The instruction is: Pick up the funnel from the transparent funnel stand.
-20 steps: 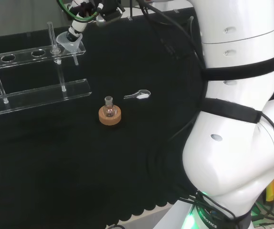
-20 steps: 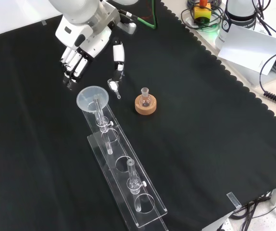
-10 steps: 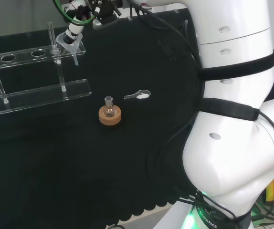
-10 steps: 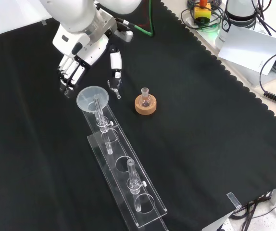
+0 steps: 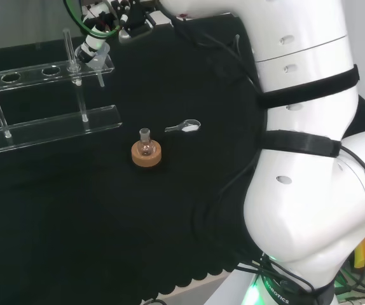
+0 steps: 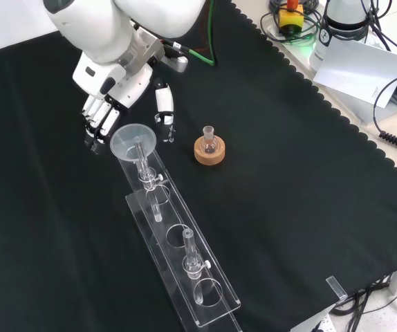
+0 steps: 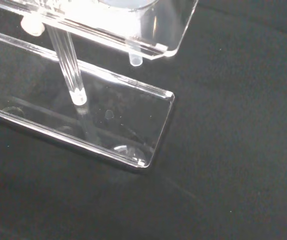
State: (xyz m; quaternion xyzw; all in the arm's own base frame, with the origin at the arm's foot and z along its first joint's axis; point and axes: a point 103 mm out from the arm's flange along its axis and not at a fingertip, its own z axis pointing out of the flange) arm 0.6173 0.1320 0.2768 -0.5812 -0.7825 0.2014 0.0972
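A clear funnel [image 6: 133,140] sits in the end hole of the transparent stand [image 6: 178,243], its stem hanging through the upper plate. In the front view my hand [image 6: 106,104] hovers just behind the funnel, fingers [image 6: 95,129] by the left of its rim and thumb [image 6: 162,104] off to its right. The fingers are straight and hold nothing. In the head view the hand [image 5: 97,39] is right above the funnel [image 5: 91,61] at the stand's [image 5: 49,132] right end. The wrist view looks down at the stand's base plate [image 7: 114,122] and upper plate [image 7: 156,37].
A small flask on a cork ring [image 6: 209,147] stands right of the stand's end, also in the head view [image 5: 146,152]. A small white scoop [image 5: 184,126] lies on the cloth near it. Cables and a white sheet [image 6: 361,66] lie past the cloth's far right edge.
The hand has moved down and left in the front view, closing in on the funnel until fingers and thumb flank its rim. The funnel and stand have not moved.
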